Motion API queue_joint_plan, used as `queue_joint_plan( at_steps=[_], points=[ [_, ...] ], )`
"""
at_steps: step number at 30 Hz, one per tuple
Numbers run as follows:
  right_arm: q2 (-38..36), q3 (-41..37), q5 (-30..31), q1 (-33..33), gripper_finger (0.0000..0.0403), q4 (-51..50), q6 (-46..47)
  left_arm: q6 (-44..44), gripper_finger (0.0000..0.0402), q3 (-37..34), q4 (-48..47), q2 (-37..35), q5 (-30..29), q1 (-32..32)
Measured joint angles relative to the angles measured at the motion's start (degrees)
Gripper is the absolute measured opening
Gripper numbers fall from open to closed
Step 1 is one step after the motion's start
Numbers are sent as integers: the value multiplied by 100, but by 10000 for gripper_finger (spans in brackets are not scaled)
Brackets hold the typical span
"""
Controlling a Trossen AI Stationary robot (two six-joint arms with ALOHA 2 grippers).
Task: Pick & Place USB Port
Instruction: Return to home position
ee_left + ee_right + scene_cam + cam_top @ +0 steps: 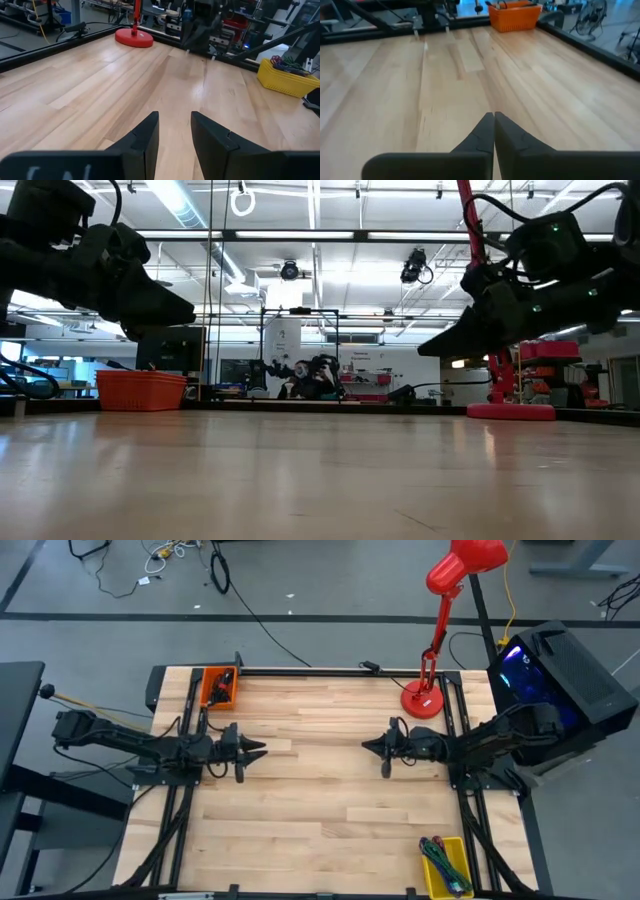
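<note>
The left wrist view showed that the left gripper (174,134) had its fingers parted with a clear gap, holding nothing and touching nothing. The right wrist view showed the right gripper (494,122) with its fingertips pressed together, also empty. The low view alone confirmed that both grippers hung above the table (330,810), clear of its surface. In the high view they faced each other across the table's middle, well apart.

Only the high view looked into the orange bin (219,688), where black cables (225,679) lay. The bin stood at the table's far left corner as seen from the low view. A yellow bin (448,878) holding coloured cables stood at the near right corner. The round base of a red lamp (423,701) rested near the far right corner.

The table was light wood planking inside a black frame. A dark computer case (563,668) with blue lights stood beside its right edge. Beyond the table, the low view showed ceiling strip lights and other equipment.
</note>
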Motion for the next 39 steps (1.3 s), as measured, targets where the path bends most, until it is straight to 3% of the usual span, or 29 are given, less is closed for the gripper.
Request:
queue_joint_plan(
  at_steps=[16,25,33,39],
  points=[
    [0,-792,46,2,16,-58,1188,0,117,-2,1,0,2,0],
    [0,-806,46,2,16,-116,1185,0,117,-2,-3,-160,3,0],
    [-163,-806,46,0,16,-111,1196,0,117,-2,4,-974,2,0],
    [-1036,-883,46,-2,16,-255,1195,0,117,-3,-4,-1806,4,1]
  ],
)
